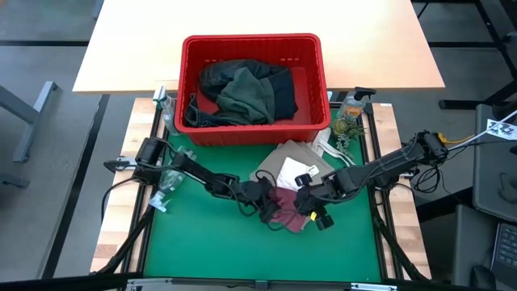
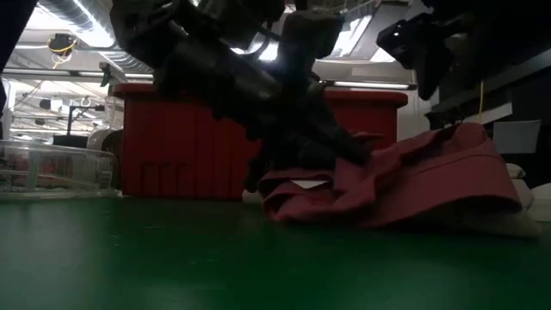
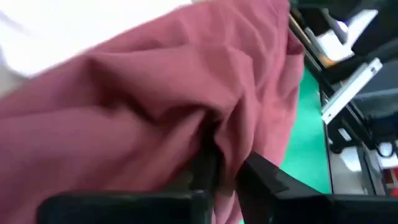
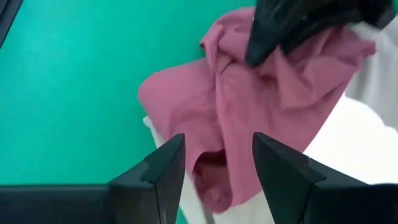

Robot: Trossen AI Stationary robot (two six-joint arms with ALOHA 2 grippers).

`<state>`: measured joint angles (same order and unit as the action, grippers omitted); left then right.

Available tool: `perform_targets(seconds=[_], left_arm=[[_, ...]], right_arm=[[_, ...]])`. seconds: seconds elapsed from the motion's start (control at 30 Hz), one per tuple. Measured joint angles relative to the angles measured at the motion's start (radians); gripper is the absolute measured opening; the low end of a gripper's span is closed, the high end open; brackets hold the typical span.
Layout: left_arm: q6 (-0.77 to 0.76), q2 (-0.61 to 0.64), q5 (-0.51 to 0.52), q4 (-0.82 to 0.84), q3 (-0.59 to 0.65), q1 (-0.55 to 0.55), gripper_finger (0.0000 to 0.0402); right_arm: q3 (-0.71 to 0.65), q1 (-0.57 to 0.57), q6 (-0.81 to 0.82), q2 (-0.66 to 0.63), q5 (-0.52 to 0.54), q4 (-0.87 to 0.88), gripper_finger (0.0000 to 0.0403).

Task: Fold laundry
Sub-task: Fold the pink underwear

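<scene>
A maroon piece (image 1: 288,214) lies crumpled on the green mat (image 1: 210,242), and its far part rests on a tan top (image 1: 284,158) spread behind it. My left gripper (image 1: 265,202) is at the maroon piece's left side, shut on a fold of it (image 3: 233,158). My right gripper (image 4: 217,165) hovers open just above the piece's right part, touching nothing. In the low view the maroon piece (image 2: 387,185) sits heaped on the mat, with my left gripper (image 2: 297,146) gripping into its left end from above. My left gripper pinches a raised fold of the maroon piece (image 3: 231,146) between its two fingers. The fingers (image 3: 267,180) come from the table's left, slanting down. Several layers seem bunched there. The cloth is slack and rests on the mat and the tan top.
A red slatted basket (image 1: 252,133) holding olive and dark clothes (image 1: 246,93) stands at the mat's far edge. A clear bottle (image 1: 352,105) stands to its right. A clear plastic item (image 1: 168,179) lies by the left arm. The mat's near half is bare.
</scene>
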<state>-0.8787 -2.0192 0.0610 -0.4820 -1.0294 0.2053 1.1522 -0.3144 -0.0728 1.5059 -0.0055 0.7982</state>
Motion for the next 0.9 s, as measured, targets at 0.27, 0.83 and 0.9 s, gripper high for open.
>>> perform_targets(seconds=[0.27, 0.83, 0.9], left_arm=[[0.206, 0.002, -0.030, -0.073, -0.002, 0.032, 0.0132], [0.368, 0.053, -0.265, 0.052, -0.016, 0.008, 0.0161], [0.366, 0.078, -0.265, 0.137, -0.016, -0.005, 0.0150]], right_arm=[[0.000, 0.000, -0.067, 0.000, 0.064, -0.093, 0.0188], [-0.033, 0.020, -0.115, 0.026, 0.130, -0.335, 0.0188], [-0.033, 0.029, -0.115, 0.046, 0.127, -0.337, 0.0188]])
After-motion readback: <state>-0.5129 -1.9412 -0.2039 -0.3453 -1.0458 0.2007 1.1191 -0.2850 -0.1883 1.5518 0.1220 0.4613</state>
